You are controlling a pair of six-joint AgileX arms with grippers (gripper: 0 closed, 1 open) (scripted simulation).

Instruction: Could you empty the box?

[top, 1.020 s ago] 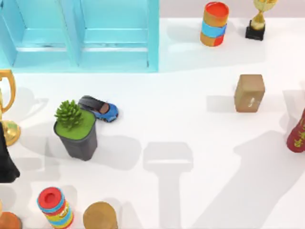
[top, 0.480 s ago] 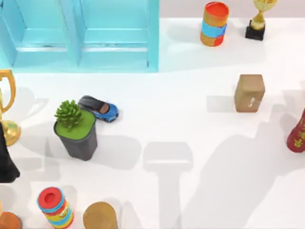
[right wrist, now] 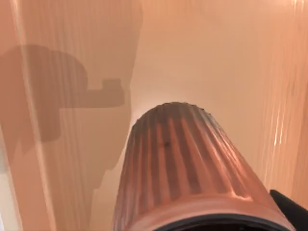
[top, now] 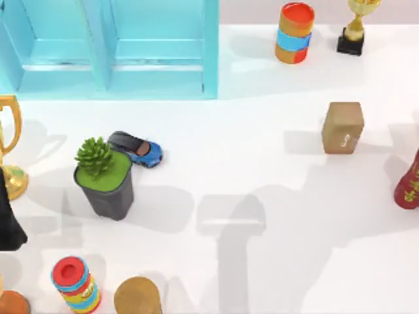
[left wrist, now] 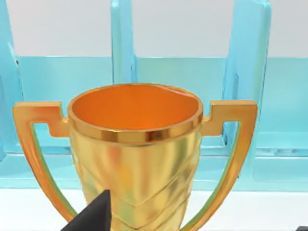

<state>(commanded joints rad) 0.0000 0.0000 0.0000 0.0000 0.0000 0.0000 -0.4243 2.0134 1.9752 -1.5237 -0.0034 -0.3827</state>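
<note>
The box [top: 342, 127] is the open tan one around the ribbed cup in the right wrist view, out of the top view. My left arm [top: 8, 219] is out of the top view; the dark shape at the table's left edge is the base of a gold trophy [top: 9, 147]. In the left wrist view my left gripper [left wrist: 197, 227] faces that gold trophy [left wrist: 134, 159] with its dark fingertips [left wrist: 94, 217] spread wide, open and holding nothing. In the right wrist view a ribbed pinkish-brown cup [right wrist: 183, 168] lies close under the camera, with a dark part of my right gripper [right wrist: 290, 208] at its rim.
A turquoise cabinet [top: 111, 46] fills the back left. A potted plant [top: 105, 180] and a toy car [top: 139, 149] stand left of centre. Striped cans [top: 294, 33] [top: 76, 284], a small trophy [top: 357, 26], a red bottle [top: 408, 183] and a brown cylinder [top: 137, 297] ring the table.
The arm shadow on the table's right half has slid leftwards towards the centre. The objects in the top view have not moved.
</note>
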